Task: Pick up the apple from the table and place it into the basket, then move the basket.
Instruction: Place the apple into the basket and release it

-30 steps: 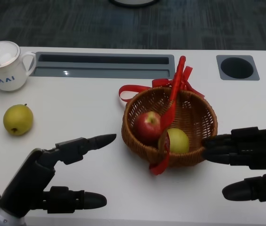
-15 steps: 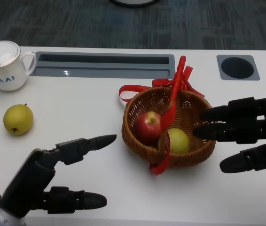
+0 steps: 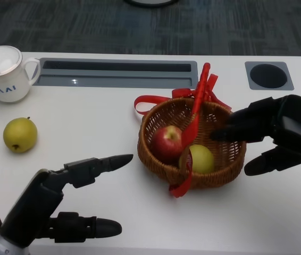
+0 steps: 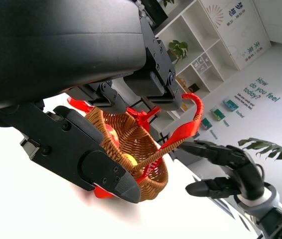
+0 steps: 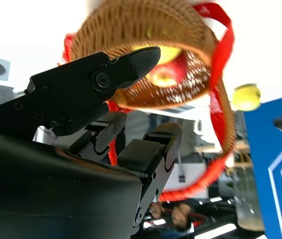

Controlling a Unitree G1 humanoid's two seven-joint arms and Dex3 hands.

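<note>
A woven basket (image 3: 214, 178) with a red ribbon handle (image 3: 199, 98) stands right of the table's middle. Inside it lie a red apple (image 3: 166, 143) and a yellow-green apple (image 3: 198, 158). My right hand (image 3: 275, 133) hovers at the basket's right side, fingers spread over the rim and thumb outside the wall, gripping nothing. My left hand (image 3: 60, 199) rests open at the near left, apart from the basket. The left wrist view shows the basket (image 4: 131, 144) with the right hand (image 4: 225, 169) beyond it. The right wrist view shows the basket (image 5: 131, 20) close ahead of the fingers (image 5: 96, 79).
A yellow-green fruit (image 3: 20, 134) lies on the table at the left. A white lidded cup (image 3: 4, 74) stands at the far left. A grey recessed slot (image 3: 118, 73) and a round black hole (image 3: 268, 76) run along the back.
My right hand has come down and moved away from me, its fingers now reaching over the basket's right rim. The left hand and the basket have stayed put.
</note>
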